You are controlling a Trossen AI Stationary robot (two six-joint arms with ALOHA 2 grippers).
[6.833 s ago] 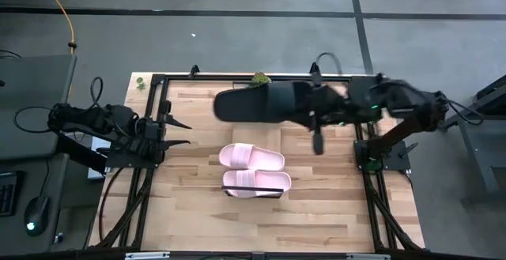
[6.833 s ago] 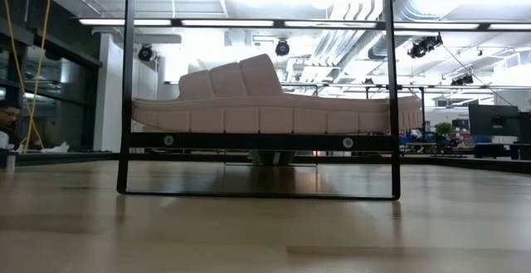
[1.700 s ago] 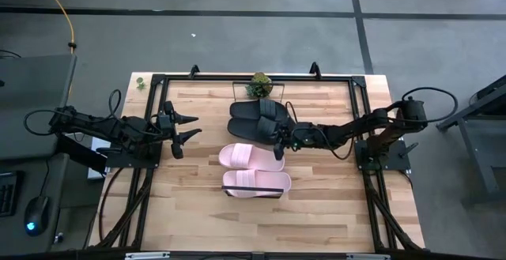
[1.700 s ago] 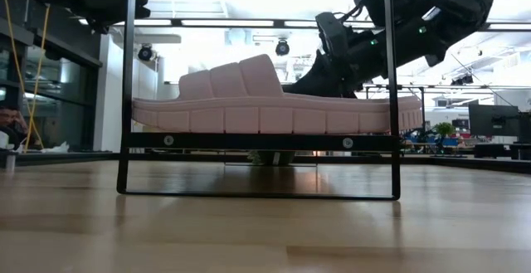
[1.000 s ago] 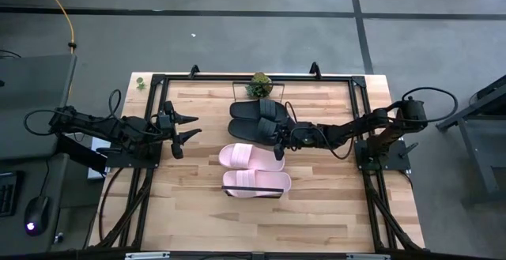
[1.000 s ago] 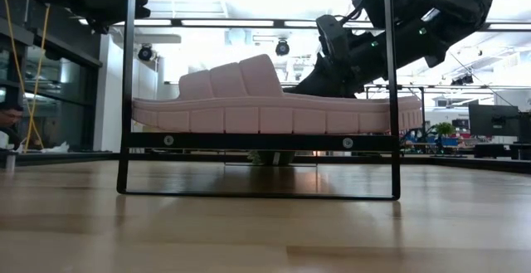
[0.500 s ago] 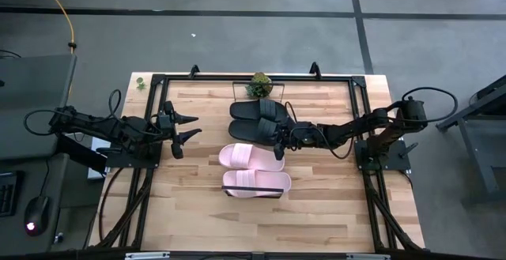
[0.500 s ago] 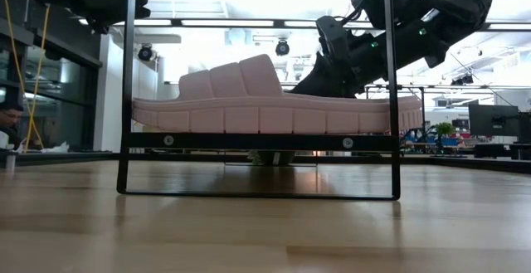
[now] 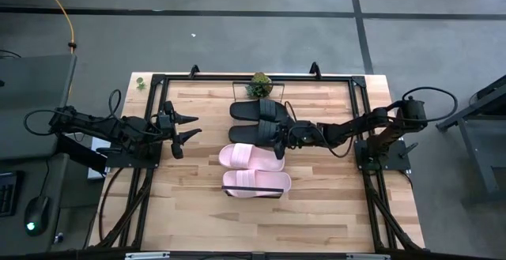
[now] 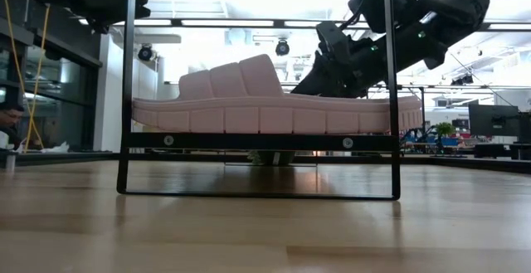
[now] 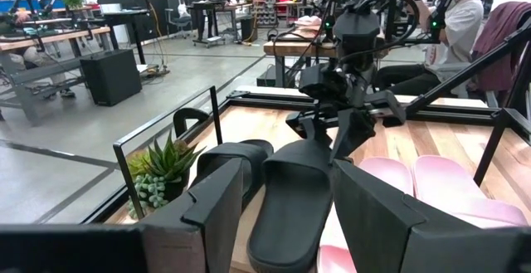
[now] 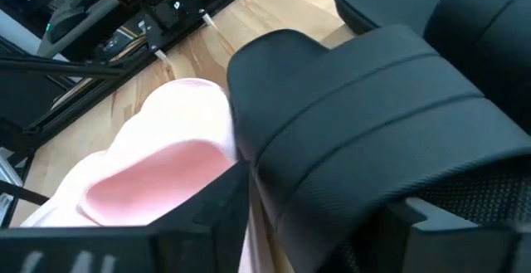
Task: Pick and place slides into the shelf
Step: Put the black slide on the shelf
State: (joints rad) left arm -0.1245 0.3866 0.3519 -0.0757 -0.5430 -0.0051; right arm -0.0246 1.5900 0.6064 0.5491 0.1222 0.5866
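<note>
Two black slides (image 9: 254, 110) (image 9: 254, 129) and two pale pink slides (image 9: 251, 157) (image 9: 257, 183) lie side by side, soles down, on the shelf (image 10: 257, 141), a narrow wood board in a thin black frame. My right gripper (image 9: 278, 136) reaches in from the table's right, slanting down over the nearer black slide (image 11: 294, 198). It is open, one finger on each side of that slide's strap (image 12: 357, 115). My left gripper (image 9: 190, 127) waits open at the table's left, level, clear of everything. My right gripper has its fingers (image 12: 207, 215) on either side of the nearer black slide's strap, coming from the table's right and slanting down. Whether either finger touches the strap, I cannot tell. The slide lies flat on the shelf board.
A small potted plant (image 9: 259, 81) stands at the far end of the shelf. Black frame rails (image 9: 154, 110) run along the table's left, right and far edges. Bare planks (image 9: 198, 212) stretch toward the near edge. People and benches show beyond the table.
My right gripper has opened over the nearer black slide's strap, after bringing it down to the shelf. The slide lies on the shelf next to the other black one.
</note>
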